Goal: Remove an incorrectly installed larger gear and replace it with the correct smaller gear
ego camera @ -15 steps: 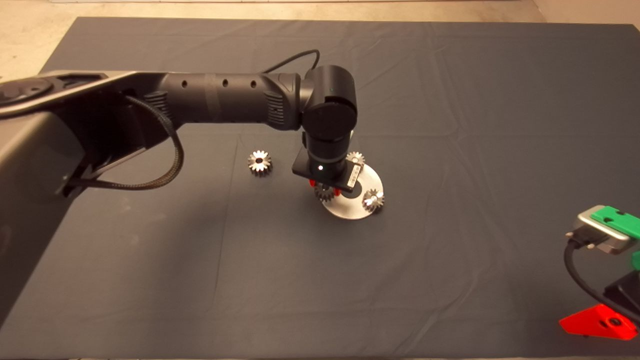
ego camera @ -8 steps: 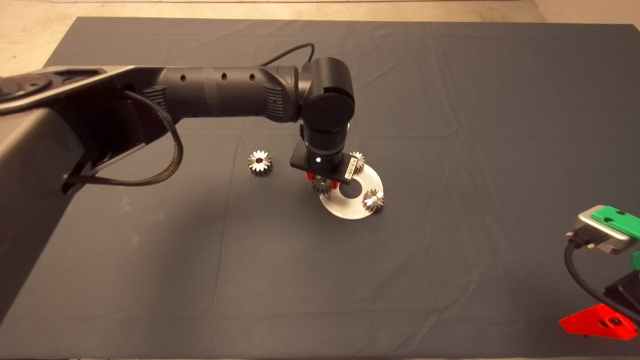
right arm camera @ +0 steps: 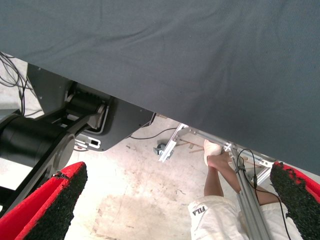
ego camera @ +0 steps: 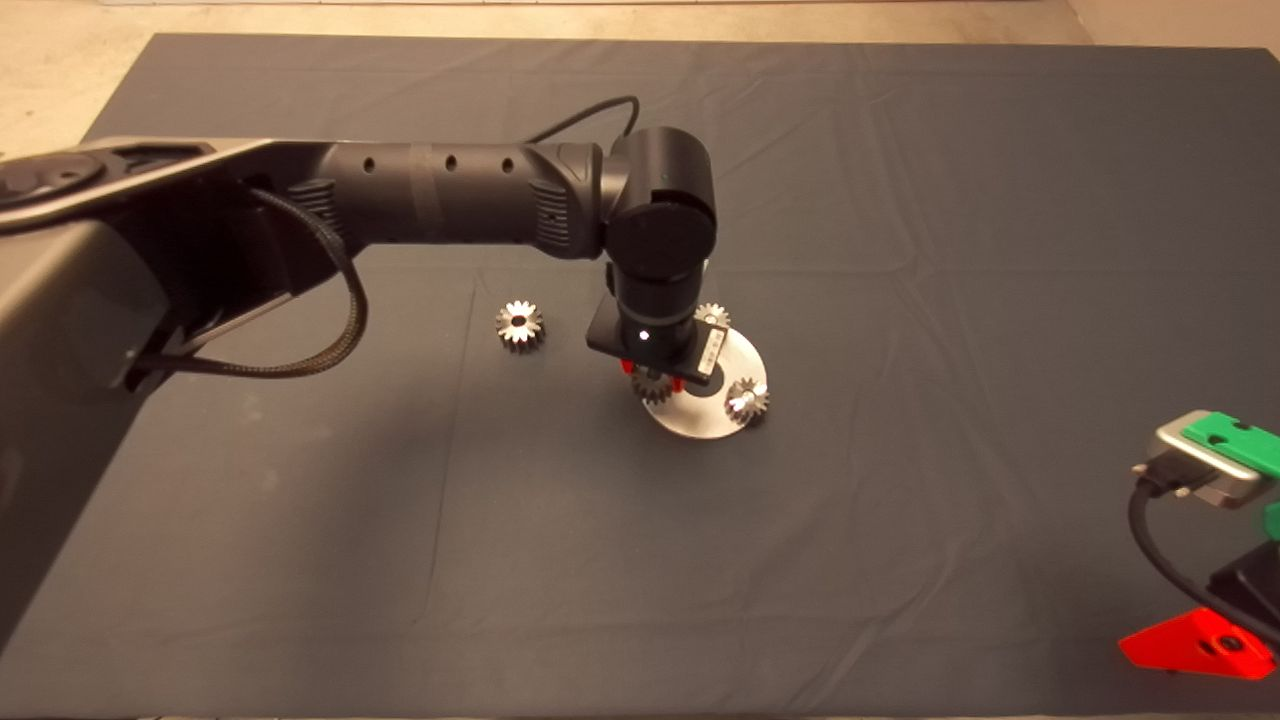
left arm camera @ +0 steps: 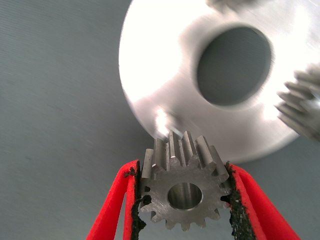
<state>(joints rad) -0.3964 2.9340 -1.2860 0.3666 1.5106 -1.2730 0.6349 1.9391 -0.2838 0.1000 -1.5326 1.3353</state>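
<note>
My left gripper (ego camera: 655,376) is shut on a silver toothed gear (ego camera: 652,388) that looks like the smaller gear, held by its sides just over the near-left rim of the round silver plate (ego camera: 700,420). In the left wrist view this gear (left arm camera: 184,192) sits between the red fingers (left arm camera: 115,210), centre hole facing the camera, hanging beside the plate (left arm camera: 160,80). Two more gears (ego camera: 712,316) (ego camera: 747,398) stand on the plate. A slightly wider gear, apparently the larger gear (ego camera: 519,325), lies alone on the mat to the left. My right gripper (ego camera: 1196,645) waits open at the lower right edge.
The plate has a big round centre hole (left arm camera: 234,65). The left arm (ego camera: 450,200) reaches across the mat's left half. The right wrist view looks past the mat edge (right arm camera: 165,112) to the floor, a metal frame and a person's leg (right arm camera: 217,175).
The left gripper, still holding its gear, drifted up and to the left off the plate's rim half a second ago, then came back to the rim where it was a second ago.
</note>
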